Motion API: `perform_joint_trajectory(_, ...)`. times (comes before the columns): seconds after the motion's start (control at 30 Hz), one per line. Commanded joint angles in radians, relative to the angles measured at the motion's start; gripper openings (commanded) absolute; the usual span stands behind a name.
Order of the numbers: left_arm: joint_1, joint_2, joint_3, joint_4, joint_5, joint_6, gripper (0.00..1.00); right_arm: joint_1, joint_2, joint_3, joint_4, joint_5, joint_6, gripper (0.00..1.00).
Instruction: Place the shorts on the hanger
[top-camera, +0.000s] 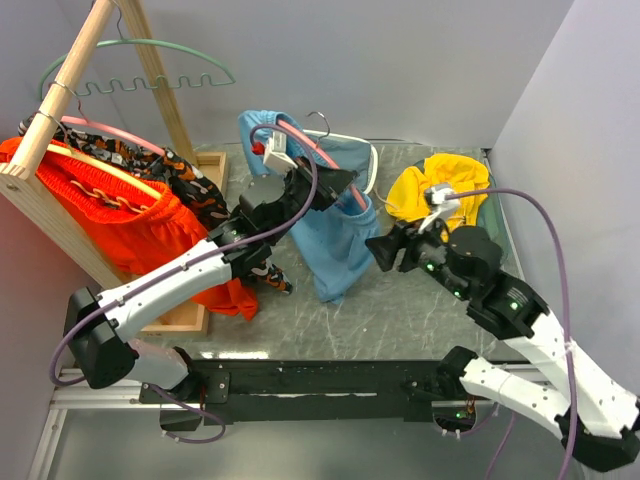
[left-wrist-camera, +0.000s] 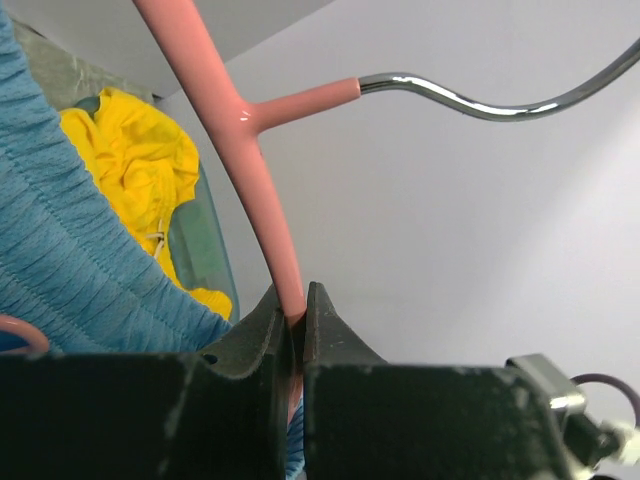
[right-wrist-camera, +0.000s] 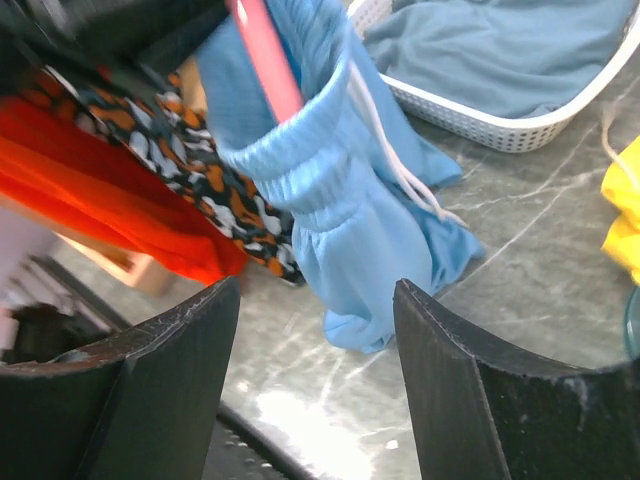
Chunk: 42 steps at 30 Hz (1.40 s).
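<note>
Top external view: the shorts (top-camera: 335, 245) hang at the middle of the counter (top-camera: 400, 315), their gathered waistband threaded over one arm of the hanger (top-camera: 300, 140), and their lower end rests crumpled on the marbled surface. From the right wrist, the white drawstring (right-wrist-camera: 385, 140) trails down the front of the light blue fabric. The left claw (top-camera: 338, 186) is clenched on the hanger; the left wrist view shows the pink rod pinched between the closed fingers (left-wrist-camera: 325, 325), just below where the silver hook (left-wrist-camera: 470, 100) branches off. The right claw (top-camera: 385, 250) is released, its jaws spread wide just beside the shorts and touching nothing.

Behind the shorts sits a white perforated basket (right-wrist-camera: 500, 115) holding a grey-blue garment (right-wrist-camera: 500, 45). To the right a yellow garment (top-camera: 440, 185) lies bunched. At the left, a wooden rack (top-camera: 60, 100) carries a green hanger (top-camera: 150, 45), orange shorts (top-camera: 100, 220) and a black-and-orange patterned garment (top-camera: 180, 170), close beside the left arm.
</note>
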<state>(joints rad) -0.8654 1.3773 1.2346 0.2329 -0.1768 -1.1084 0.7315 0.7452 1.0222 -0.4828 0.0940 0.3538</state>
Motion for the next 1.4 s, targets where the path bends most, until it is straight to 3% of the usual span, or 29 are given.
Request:
perform_joint_trajectory(0.0, -0.009, -0.006, 0.098, 0.043, -0.038, -0.004, 0.01, 0.097, 0.066, 0.025, 0.107, 0.159, -0.134, 0.71)
perform_joint_trajectory(0.4, -0.014, -0.02, 0.128, -0.02, -0.021, -0.008, 0.01, 0.112, 0.164, 0.102, 0.171, 0.265, -0.263, 0.61)
perform_joint_trajectory(0.63, -0.014, -0.03, 0.115, -0.009, 0.002, -0.036, 0.01, 0.112, 0.171, 0.079, 0.24, 0.153, -0.318, 0.61)
perform_joint_trajectory(0.73, -0.014, -0.029, 0.118, -0.014, 0.008, -0.041, 0.01, 0.112, 0.197, 0.082, 0.257, 0.151, -0.325, 0.48)
perform_joint_trajectory(0.77, -0.014, -0.034, 0.115, -0.009, 0.01, -0.042, 0.01, 0.111, 0.194, 0.079, 0.269, 0.148, -0.326, 0.31)
perform_joint_trajectory(0.9, -0.014, -0.037, 0.114, -0.004, 0.016, -0.039, 0.01, 0.111, 0.183, 0.07, 0.303, 0.144, -0.335, 0.0)
perform_joint_trajectory(0.97, -0.014, -0.032, 0.126, -0.017, 0.025, -0.038, 0.01, 0.111, 0.177, 0.072, 0.319, 0.144, -0.34, 0.0)
perform_joint_trajectory(1.07, -0.014, -0.023, 0.132, -0.035, 0.033, -0.039, 0.13, 0.111, 0.16, 0.067, 0.351, 0.147, -0.345, 0.0)
perform_joint_trajectory(1.13, -0.015, -0.017, 0.129, -0.04, 0.039, -0.041, 0.13, 0.111, 0.149, 0.07, 0.363, 0.157, -0.345, 0.0)
perform_joint_trajectory(1.37, -0.041, 0.011, 0.118, -0.052, 0.06, -0.045, 0.33, 0.109, 0.164, 0.096, 0.36, 0.194, -0.395, 0.0)
